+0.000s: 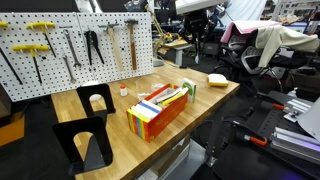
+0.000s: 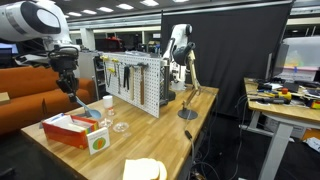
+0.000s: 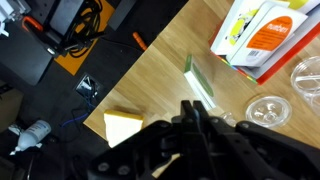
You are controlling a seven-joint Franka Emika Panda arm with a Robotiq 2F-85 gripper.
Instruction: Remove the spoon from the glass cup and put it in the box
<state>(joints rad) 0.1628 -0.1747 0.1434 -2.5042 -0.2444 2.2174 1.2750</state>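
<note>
Item: step in hand. Carrying the light blue spoon to the long rectangular multicoloured box.

- Tool: dark fingers appearing pressed onto one end of the spoon, though they are blurred in the wrist view. In an exterior view the tool is hanging above the box.
- Spoon: sitting out of the clear glass cup and projecting from the fingers above the light wooden worktop. It is hanging beside the cup, between the flat yellow sponge-like block and the box, and not yet inside the box.
- Second clear glass vessel: standing at the frame edge, close to the box.

Handling advice, as judgement: keeping the pinch firm, since a thin smooth strip is liable to swivel. Travelling high enough to be clearing both glasses. Aligning the spoon with the box's long axis and lowering it near the opening before releasing, so it is not bouncing out.

Item: writing. The box is showing the white word "numbers" on an orange panel and dark marks on a yellow-white face, the latter too blurred to read. No brand is making itself legible elsewhere.
</note>
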